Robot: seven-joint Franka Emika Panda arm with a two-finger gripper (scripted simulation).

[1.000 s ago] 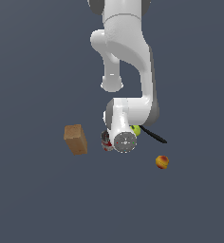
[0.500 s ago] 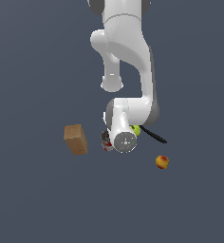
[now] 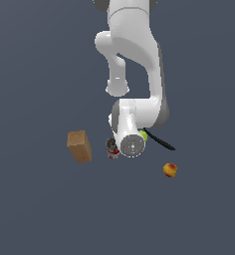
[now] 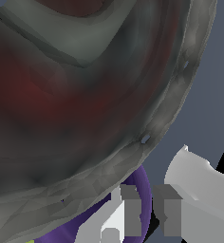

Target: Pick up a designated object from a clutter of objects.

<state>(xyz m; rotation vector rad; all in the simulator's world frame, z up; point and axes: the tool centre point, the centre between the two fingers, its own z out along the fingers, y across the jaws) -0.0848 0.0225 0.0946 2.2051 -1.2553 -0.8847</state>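
Observation:
In the wrist view the purple cup's rim runs as a thin purple arc between my gripper's two grey fingers. The fingers stand close together on either side of the cup's wall. The red-labelled can fills most of that view, right beside the cup. In the exterior view my arm's hand is low over the clutter and hides the cup. The can shows just to the hand's left.
A brown box stands on the exterior view's left. A yellow-green ball peeks out behind the hand, with a black spatula beside it. An orange-red fruit lies further to the right. The floor is dark grey.

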